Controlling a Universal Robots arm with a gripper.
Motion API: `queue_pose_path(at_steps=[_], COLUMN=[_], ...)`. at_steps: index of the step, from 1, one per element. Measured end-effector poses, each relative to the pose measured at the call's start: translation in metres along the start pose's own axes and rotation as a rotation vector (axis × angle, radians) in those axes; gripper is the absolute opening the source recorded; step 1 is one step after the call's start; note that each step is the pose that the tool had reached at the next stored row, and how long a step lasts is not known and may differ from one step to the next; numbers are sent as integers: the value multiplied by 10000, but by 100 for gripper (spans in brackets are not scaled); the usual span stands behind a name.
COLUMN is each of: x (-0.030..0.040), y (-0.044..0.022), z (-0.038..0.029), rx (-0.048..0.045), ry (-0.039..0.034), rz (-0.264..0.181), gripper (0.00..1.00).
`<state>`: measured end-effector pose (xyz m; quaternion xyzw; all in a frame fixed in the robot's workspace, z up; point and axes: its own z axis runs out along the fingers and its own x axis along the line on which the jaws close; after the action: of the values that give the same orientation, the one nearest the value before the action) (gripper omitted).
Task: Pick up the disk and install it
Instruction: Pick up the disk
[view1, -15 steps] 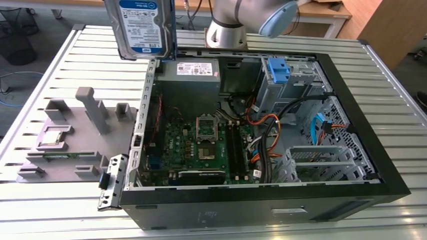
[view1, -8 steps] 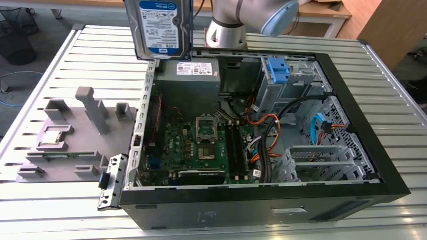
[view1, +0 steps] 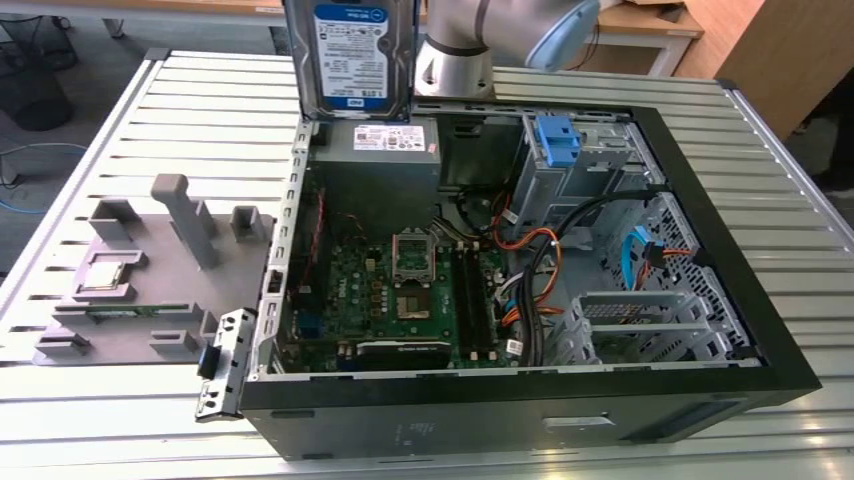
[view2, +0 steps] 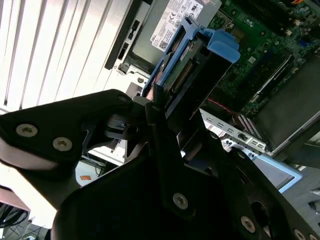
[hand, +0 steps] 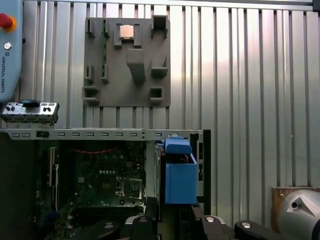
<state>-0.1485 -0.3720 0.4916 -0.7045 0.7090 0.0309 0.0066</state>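
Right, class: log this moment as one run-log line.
gripper: shut on disk | disk: held upright above open computer case | install: not yet done

Even light brightens the slatted tabletop (view1: 200, 100), glaring white in the second wrist view; the computer case (view1: 534, 425) lies shadowed, the gripper (view2: 175, 115) silhouetted.

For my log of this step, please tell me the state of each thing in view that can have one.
disk: held upright over the case, not installed.
gripper: shut on the disk.
computer case: lying flat, side open.
blue bracket: mounted inside the case.
chip: resting in the grey holder.
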Motion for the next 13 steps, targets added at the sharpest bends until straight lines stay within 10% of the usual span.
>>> queue_pose_path(at_steps=[13], x=[-3], y=[-424], z=[-15], rx=[0], ry=[0], rz=[0], gripper=[35])
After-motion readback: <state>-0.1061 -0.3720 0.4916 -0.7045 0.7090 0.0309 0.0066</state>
